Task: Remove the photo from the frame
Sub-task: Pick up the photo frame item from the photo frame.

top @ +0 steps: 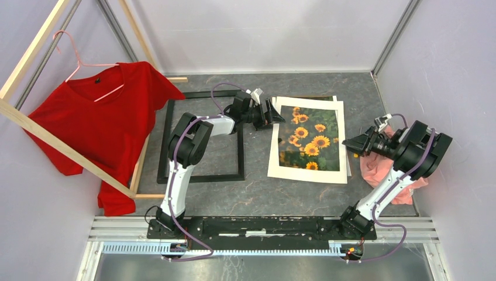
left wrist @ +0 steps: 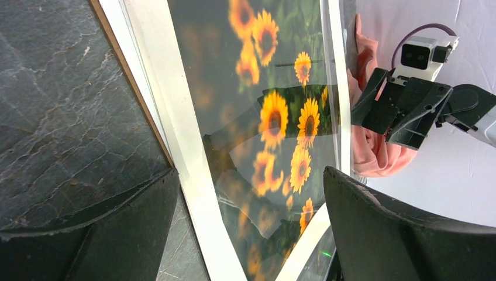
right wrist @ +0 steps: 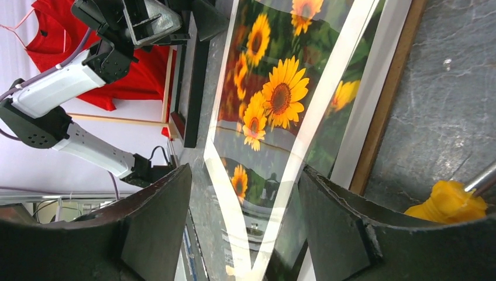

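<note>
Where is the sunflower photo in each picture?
Top view: photo lies just right of the middle.
Left wrist: photo fills the middle, top to bottom.
Right wrist: photo sits in the upper middle.
Shared landmark: the white mat bordering it.

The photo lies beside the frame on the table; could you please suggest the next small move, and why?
Likely close the right gripper on the nearest edge of the photo's mat: the frame lies empty, the photo rests in the white mat, and the right gripper holds nothing.
</note>
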